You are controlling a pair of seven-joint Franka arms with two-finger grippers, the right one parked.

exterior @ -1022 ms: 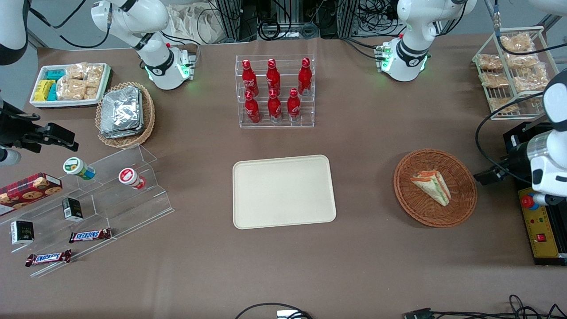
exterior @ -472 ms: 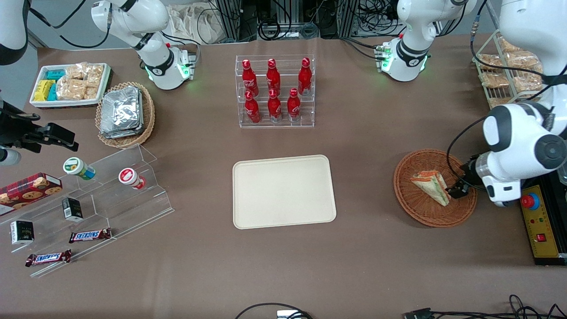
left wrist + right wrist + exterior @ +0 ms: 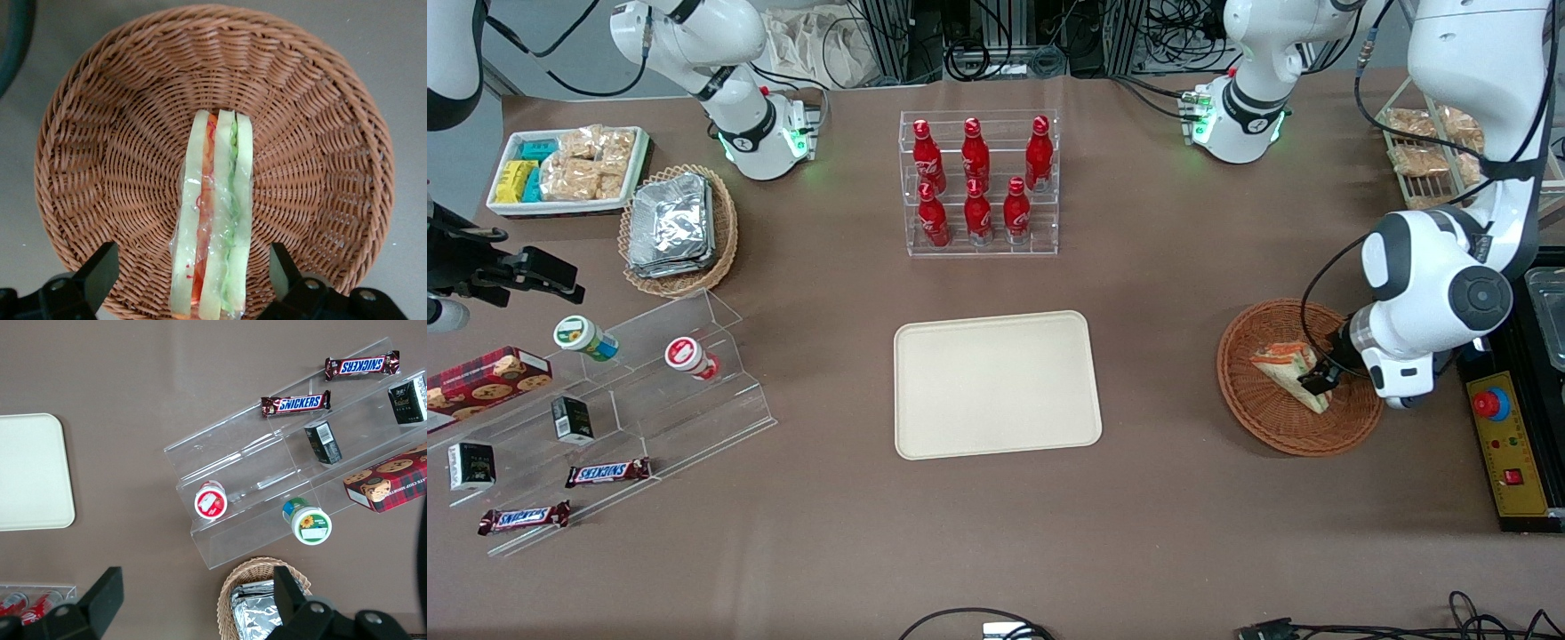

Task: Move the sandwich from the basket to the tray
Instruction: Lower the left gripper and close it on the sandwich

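Sandwich [image 3: 1291, 374] lay wrapped in the basket [image 3: 1263, 427], toward the working arm's end of the table, at about 3 o'clock from the tray [image 3: 996, 384] and well apart from it. The tray carried nothing. By my assessment the task stood at its opening stage — the approach was made, but grasp, lift, carry and release were all outstanding.

The gripper [image 3: 1316, 380] hung low over the basket, above the wedge's edge. Its claw was released: in the left wrist view the two fingertips [image 3: 100, 270] stood wide apart on either flank of the sandwich [image 3: 215, 220], neither touching the wrap.

The front view showed tray and basket together — the full carry distance. The left wrist view showed neither tray nor table layout, but it alone gave the finger gap and the orange-red and green filling layers edge-on inside the basket [image 3: 320, 87].
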